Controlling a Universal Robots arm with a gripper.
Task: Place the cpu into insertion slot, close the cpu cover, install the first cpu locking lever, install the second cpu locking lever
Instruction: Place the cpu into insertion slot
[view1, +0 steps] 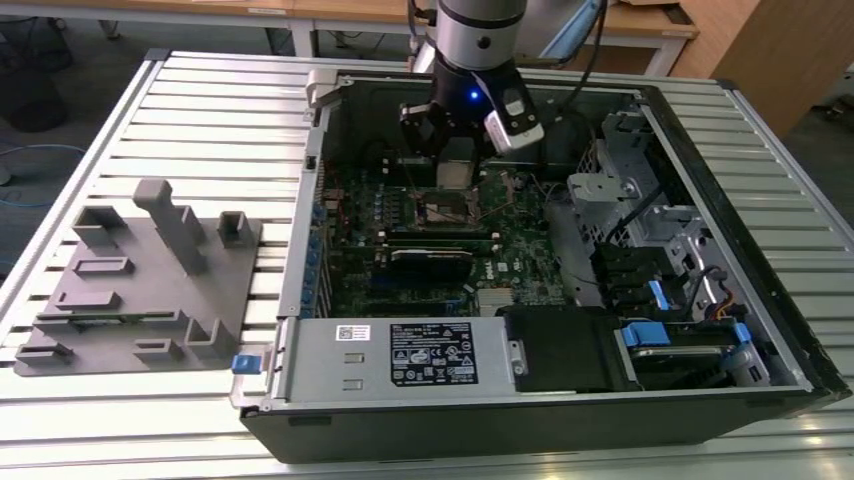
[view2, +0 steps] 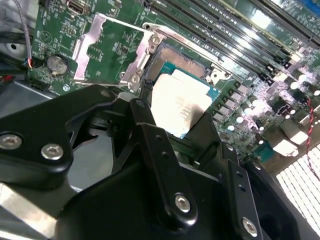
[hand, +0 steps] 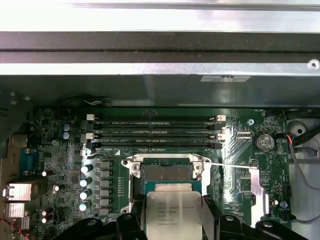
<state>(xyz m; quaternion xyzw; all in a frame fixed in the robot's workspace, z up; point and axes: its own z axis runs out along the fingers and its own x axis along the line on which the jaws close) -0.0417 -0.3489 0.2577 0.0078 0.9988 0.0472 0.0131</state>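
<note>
Gripper is clamping the cpu by two opposite edges, jaws closed down to chip width. Cpu is hanging partly over the slot, contact unclear. Cover is lying flipped open beside the slot. Arm is reaching into the case.

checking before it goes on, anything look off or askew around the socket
Nothing stands out. The cpu is held square in the claw at the insertion slot's edge, and the cpu cover lies swung open.
</note>
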